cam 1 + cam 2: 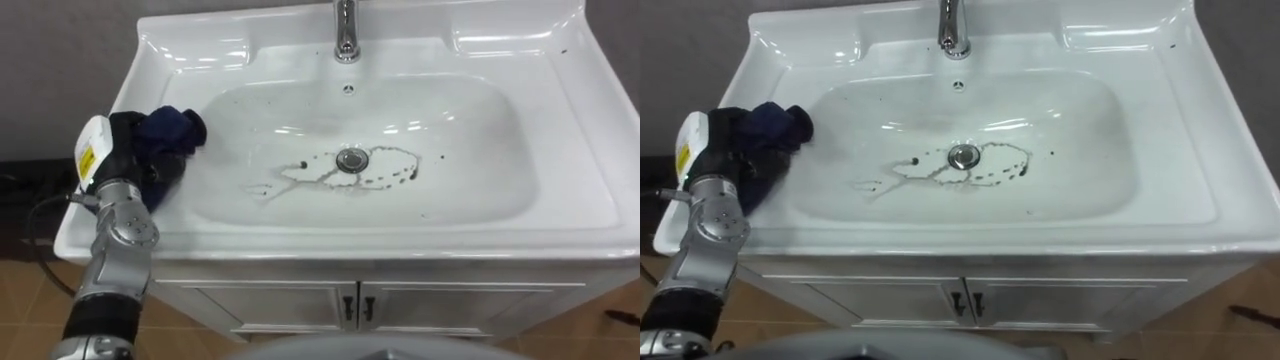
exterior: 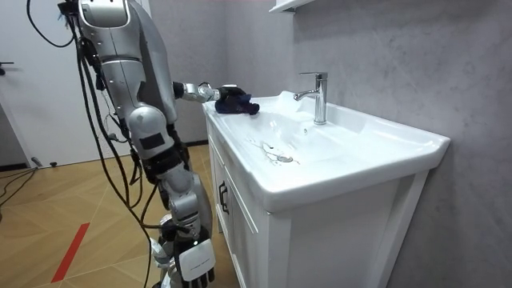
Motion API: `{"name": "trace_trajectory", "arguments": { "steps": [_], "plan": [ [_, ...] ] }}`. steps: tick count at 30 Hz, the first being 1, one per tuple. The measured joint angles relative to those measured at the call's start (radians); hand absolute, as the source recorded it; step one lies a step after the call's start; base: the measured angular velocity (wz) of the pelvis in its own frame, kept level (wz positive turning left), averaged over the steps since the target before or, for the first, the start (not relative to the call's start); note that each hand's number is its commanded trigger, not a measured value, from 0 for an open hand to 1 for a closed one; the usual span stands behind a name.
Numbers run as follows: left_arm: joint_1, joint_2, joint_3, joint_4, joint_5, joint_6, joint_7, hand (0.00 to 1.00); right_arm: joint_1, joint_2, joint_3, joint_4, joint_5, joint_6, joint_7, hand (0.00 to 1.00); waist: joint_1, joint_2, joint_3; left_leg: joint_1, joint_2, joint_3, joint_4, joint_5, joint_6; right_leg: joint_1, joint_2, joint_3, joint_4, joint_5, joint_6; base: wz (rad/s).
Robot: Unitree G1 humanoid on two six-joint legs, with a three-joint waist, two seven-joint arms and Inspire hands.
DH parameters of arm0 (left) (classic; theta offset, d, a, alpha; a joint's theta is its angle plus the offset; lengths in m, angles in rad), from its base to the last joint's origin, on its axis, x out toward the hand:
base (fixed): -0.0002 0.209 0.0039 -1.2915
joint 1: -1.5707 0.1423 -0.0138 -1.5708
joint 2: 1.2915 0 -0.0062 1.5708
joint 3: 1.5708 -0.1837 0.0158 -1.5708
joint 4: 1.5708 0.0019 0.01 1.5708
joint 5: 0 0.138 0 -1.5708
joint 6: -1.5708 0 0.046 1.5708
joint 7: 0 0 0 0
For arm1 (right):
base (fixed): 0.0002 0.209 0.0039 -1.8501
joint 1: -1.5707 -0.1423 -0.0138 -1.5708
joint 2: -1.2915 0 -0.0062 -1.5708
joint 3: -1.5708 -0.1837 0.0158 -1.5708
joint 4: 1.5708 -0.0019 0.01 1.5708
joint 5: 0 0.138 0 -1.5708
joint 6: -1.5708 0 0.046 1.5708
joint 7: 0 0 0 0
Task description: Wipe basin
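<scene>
Gripping dark blue cloth point(image 1: 172, 127), left hand point(image 1: 132, 140) fingers clamped on it at basin point(image 1: 590, 200) left rim; dark streaks point(image 1: 390, 180) ring drain point(image 1: 351, 159) inside; right hand point(image 2: 190, 264) hangs low, grip unreadable.

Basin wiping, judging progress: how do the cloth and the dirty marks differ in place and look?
The cloth is a bunched dark blue lump at the basin's left edge, gripped by the left robot hand; the dirty marks are thin dark rings and specks around the drain. The cloth sits apart from the marks, not touching them. Both show dark against white.
</scene>
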Motion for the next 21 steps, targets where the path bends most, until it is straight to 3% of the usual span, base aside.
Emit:
{"name": "trace_trajectory", "arguments": {
  "steps": [3,5,10,16,21],
  "plan": [
    [0.018,-0.002,0.000,-0.061,-0.036,0.008,-0.028,1.00,-0.001,0.001,-0.001,-0.002,0.000,-0.018,0.006,0.00,0.002,-0.010,0.0010,-0.013,-0.002,-0.016,0.008,0.000,0.000,-0.002,-0.002,-0.015,-0.004,0.000,0.000,0.17],
    [0.021,-0.009,-0.007,-0.113,-0.065,0.014,-0.049,1.00,-0.007,0.001,0.001,0.000,-0.001,-0.039,0.004,0.00,0.008,-0.018,0.0148,-0.027,-0.003,-0.030,0.017,0.000,0.000,-0.005,-0.004,-0.024,-0.008,0.000,0.000,0.19],
    [0.034,-0.014,-0.038,-0.204,-0.104,0.021,-0.066,1.00,-0.008,0.001,0.005,0.008,0.000,-0.075,-0.006,0.00,0.016,-0.015,0.0225,-0.062,-0.006,-0.050,0.028,0.000,0.000,-0.021,-0.007,-0.046,-0.018,0.001,0.001,0.17],
    [0.047,-0.018,-0.105,-0.304,-0.109,0.021,-0.064,1.00,-0.010,0.002,0.047,0.042,0.000,-0.088,-0.005,0.00,0.016,-0.014,0.0216,-0.085,-0.004,-0.070,0.029,0.000,0.000,-0.026,-0.013,-0.069,-0.015,0.001,0.001,0.07],
    [0.047,-0.018,-0.140,-0.406,-0.109,0.011,-0.037,1.00,-0.021,0.002,0.082,0.053,0.002,-0.108,-0.006,0.00,0.013,-0.013,0.0262,-0.080,-0.007,-0.072,0.028,0.000,0.000,-0.021,-0.013,-0.072,-0.018,0.001,0.002,0.01]
  ]
}}
